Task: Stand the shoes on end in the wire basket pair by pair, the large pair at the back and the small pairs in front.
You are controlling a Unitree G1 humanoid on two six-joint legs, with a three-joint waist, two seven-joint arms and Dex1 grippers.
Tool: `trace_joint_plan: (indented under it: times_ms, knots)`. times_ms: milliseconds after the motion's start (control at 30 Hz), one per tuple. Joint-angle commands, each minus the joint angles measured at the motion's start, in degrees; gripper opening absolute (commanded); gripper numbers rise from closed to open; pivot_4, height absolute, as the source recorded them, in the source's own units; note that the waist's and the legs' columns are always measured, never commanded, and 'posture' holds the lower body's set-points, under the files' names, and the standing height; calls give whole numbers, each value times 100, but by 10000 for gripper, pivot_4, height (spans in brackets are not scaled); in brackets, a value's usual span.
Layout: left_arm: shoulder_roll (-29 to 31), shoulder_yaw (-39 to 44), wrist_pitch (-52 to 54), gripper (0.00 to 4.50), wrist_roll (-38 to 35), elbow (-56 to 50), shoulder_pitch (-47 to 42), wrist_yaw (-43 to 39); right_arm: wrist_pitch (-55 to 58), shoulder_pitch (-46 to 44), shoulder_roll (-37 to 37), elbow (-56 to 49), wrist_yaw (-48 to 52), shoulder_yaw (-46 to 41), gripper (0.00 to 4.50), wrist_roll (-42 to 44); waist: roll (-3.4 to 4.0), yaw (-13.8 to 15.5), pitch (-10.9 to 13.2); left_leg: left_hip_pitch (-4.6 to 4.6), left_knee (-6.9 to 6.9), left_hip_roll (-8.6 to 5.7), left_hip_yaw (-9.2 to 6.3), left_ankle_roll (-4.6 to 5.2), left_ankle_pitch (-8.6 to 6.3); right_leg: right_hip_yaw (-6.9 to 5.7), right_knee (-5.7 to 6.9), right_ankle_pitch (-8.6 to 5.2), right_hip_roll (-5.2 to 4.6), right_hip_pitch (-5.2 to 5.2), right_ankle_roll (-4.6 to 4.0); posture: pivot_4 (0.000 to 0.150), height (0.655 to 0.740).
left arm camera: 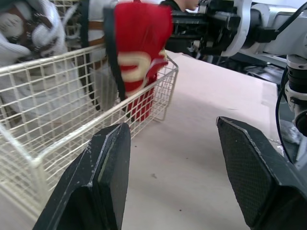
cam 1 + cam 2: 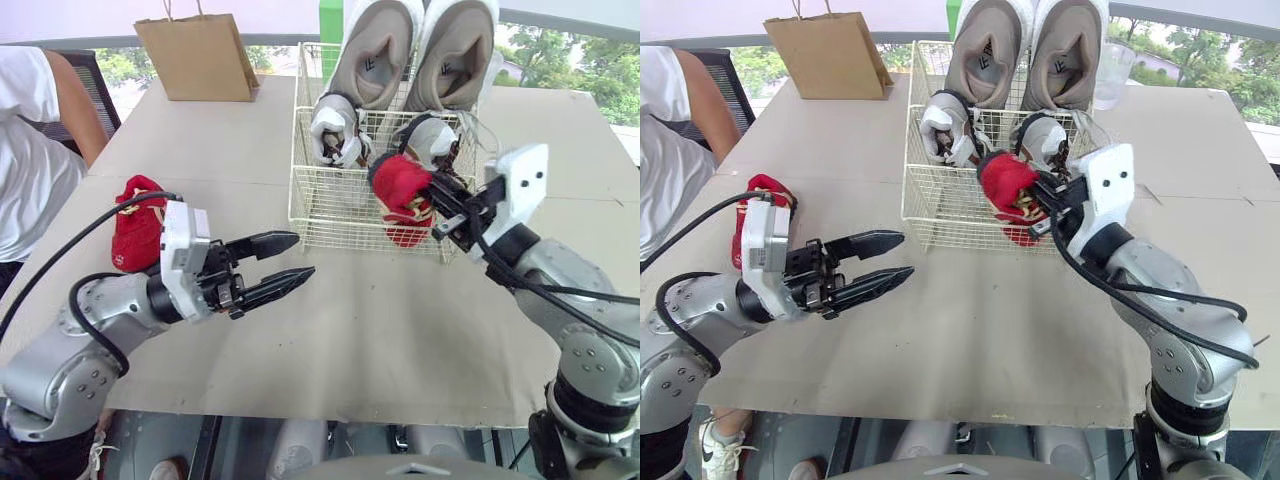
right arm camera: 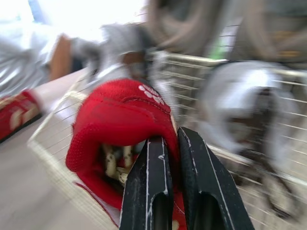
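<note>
- While 1 red shoe point(image 2: 138, 222) lies flat on the table point(image 2: 400, 330) far to the left, well apart from the wire basket point(image 2: 330, 215), the job is not finished. I think this shoe has to go in too.
- The left gripper point(image 2: 305, 254) hovers over the table, between that shoe and the basket. Its 2 black fingers are partly open. They hold nothing and touch nothing.
- At the back of the basket, 2 big grey shoes point(image 2: 378, 50) stand on end, side by side. The large pair looks done.
- Just in front of them, 2 small white shoes point(image 2: 338, 130) stand in the basket. So 1 small pair looks done as well.
- At the front right corner of the basket is the other red shoe point(image 2: 400, 185). Its low end is down inside the wires, and its top sticks up over the rim.
- The right gripper point(image 3: 169, 139) has its 2 fingers pinched tight on the edge of this shoe's opening. The shoe is not let go yet, so I think this step is about half done.
- My guess is that 2 pairs are in and the red pair is left to finish.
</note>
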Motion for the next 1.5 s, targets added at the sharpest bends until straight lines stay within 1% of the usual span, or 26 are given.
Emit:
trace_joint_plan:
  times_ms: [33, 133, 233, 333, 433, 700, 800, 933, 1033, 1067, 1100, 1133, 1167, 1200, 1300, 1367, 1400, 1433, 1500]
  knots:
    - [-32, -7, -166, 31162, 53, 30, -96, -145, -6, -2, 151, -305, -440, -459, 556, -7, 0, -9, 0, 1, 2, 0, 0, 0, 0, 1, 3, 0, 3, -1, 0, 1500, 7400]
    - [-38, -14, -219, 31162, 112, 126, -113, -255, 59, -3, 243, -413, -624, -645, 556, 67, 0, 6, 0, 2, 4, 1, -2, -1, 1, 0, 9, 0, 7, -1, 0, 1500, 7400]
    - [-51, -11, -258, 31162, 147, 152, -95, -307, 223, 6, 220, -565, -741, -612, 556, 129, 0, 6, 0, 2, 6, 0, 0, 0, 1, 1, 12, -1, 9, -1, 1, 1500, 7400]
    - [-77, 15, -273, 31162, 174, 147, -67, -331, 469, -1, 300, -835, -870, -488, 556, 330, 0, 3, 0, 2, 6, 1, -1, 0, 1, 1, 12, -1, 9, -2, 1, 1500, 7400]
    - [-102, 26, -287, 31162, 203, 148, -39, -340, 769, 259, 267, -988, -793, -493, 556, 648, 0, 0, 0, 2, 5, 2, -1, 0, 1, 1, 12, -1, 10, -2, 1, 1500, 7400]
    - [-166, -45, -303, 31162, 248, 115, -52, -311, 1256, 401, 242, -996, -1051, -592, 556, 782, 0, -18, 0, 10, 6, 3, 1, 0, 1, 6, 23, -2, 13, -2, 2, 1500, 7400]
    - [-201, -105, -287, 31162, 266, 72, -61, -278, 1449, 267, 49, -757, -1159, -485, 556, 527, 0, -19, 0, 12, 6, 5, 1, -1, 1, 7, 26, -2, 16, -2, 1, 1500, 7400]
    - [-216, -178, -285, 31162, 290, 58, -59, -244, 1560, 138, -154, -497, -905, -374, 556, 621, -3, -30, -2, 14, 7, 5, 3, -1, 1, 10, 27, -2, 18, -2, 1, 1500, 7400]
    - [-217, -186, -277, 31162, 283, 45, -41, -221, 1552, 124, -419, -385, -714, -449, 9268, 602, -3, -30, -2, 16, 7, 8, 3, -1, 1, 11, 30, -2, 21, -2, 1, 1500, 7400]
    - [-218, -175, -266, 31162, 273, 55, -38, -204, 1475, 130, -632, -406, -518, -504, 13401, 649, 0, -27, 0, 15, 7, 8, 3, -1, 1, 11, 30, -2, 21, -2, 1, 1500, 7400]
    - [-218, -166, -259, 31162, 269, 70, -35, -194, 1392, 148, -840, -448, -299, -556, 19189, 726, 1, -25, 0, 14, 7, 8, 6, 0, 1, 13, 30, -2, 20, -3, 1, 1500, 7400]
    - [-215, -153, -259, 31162, 271, 86, -18, -194, 1322, 191, -1066, -510, -59, -620, 23319, 833, 0, -22, 0, 14, 7, 7, 6, 0, 1, 13, 29, -3, 20, -3, 1, 1500, 7400]
    - [-219, -142, -257, 31162, 277, 109, -1, -180, 1235, 268, -1321, -563, 216, -731, 29287, 941, 0, -16, 1, 13, 6, 7, 6, 0, 1, 12, 28, -3, 21, -3, 2, 1500, 7400]
    - [-233, -117, -238, 31162, 260, 127, 18, -142, 1139, 363, -1568, -607, 470, -838, 33065, 1010, 1, -9, 1, 10, 6, 7, 4, 0, 1, 10, 25, -3, 21, -3, 2, 1500, 7400]
    - [-290, -9, -86, 31162, 113, 215, -34, 124, 682, 806, -2442, -556, 1387, -1384, 33065, 1140, 0, -1, 2, 5, 4, 8, 2, 1, 0, 6, 16, -4, 20, -3, 3, 1500, 7400]
    - [-304, 85, -4, 31162, 55, 301, -57, 262, 207, 1309, -3023, -389, 2229, -1854, 33065, 1104, 0, 9, 2, 3, 4, 8, 2, 2, 0, 6, 14, -3, 20, -2, 4, 1500, 7400]
    - [-310, 135, 42, 31162, 17, 358, -74, 338, -17, 1656, -3253, -272, 2752, -2166, 33065, 1171, -4, 8, 0, 3, 5, 7, 2, 2, 0, 5, 13, -3, 20, 0, 5, 1500, 7400]
    - [-303, 197, 104, 31162, -12, 411, -86, 430, -349, 2101, -3481, -200, 3531, -2507, 33065, 1236, -6, 12, -1, 4, 5, 8, 2, 2, 0, 5, 12, -3, 21, 2, 5, 1500, 7400]
    - [-297, 301, 224, 31162, -61, 498, -136, 603, -819, 2635, -3709, -150, 4536, -2901, 33065, 1432, -5, 23, -1, 6, 6, 9, 0, 2, 0, 3, 12, -3, 26, 6, 5, 1500, 7400]
